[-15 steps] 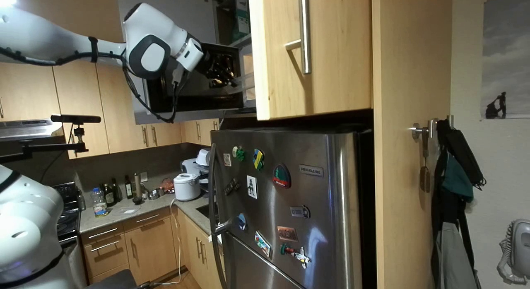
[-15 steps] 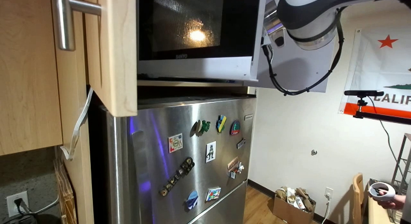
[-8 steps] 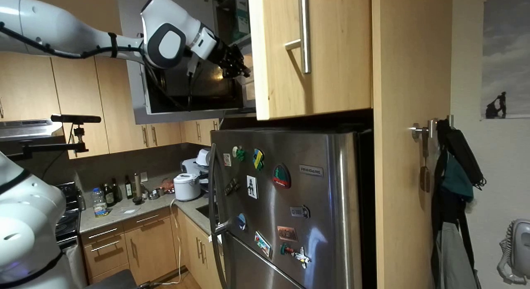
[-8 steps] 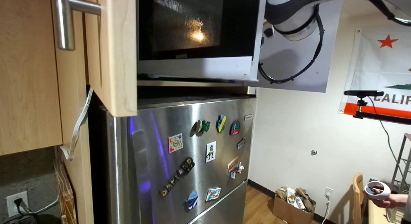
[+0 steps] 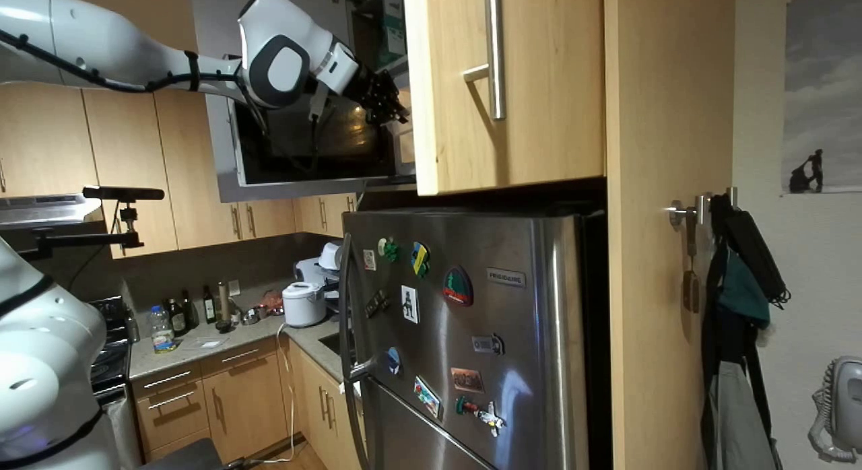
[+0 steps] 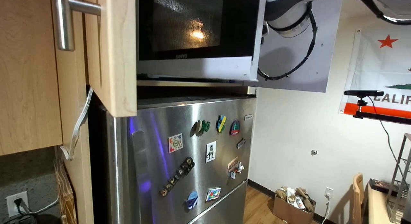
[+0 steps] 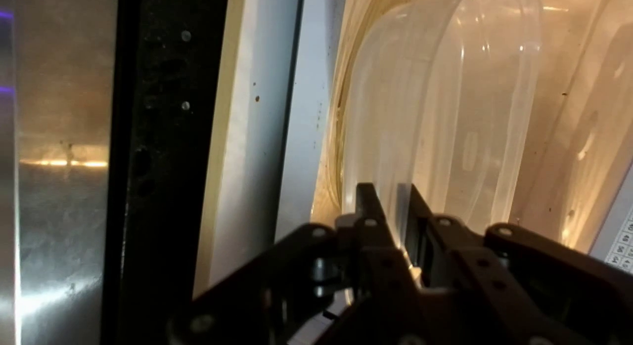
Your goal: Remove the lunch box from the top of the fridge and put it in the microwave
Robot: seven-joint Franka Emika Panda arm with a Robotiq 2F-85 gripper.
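One lunchbox (image 7: 435, 112), apparently inside microwave (image 6: 199, 34)

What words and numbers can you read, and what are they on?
"FRIGIDAIRE": the badge on the fridge.
"SANYO": the microwave door.
"CALIF", cut off by the picture's edge: the flag.
Too small to read: any writing on the magnets.
Too blurred to be sure: the numbers on the label in the wrist view.
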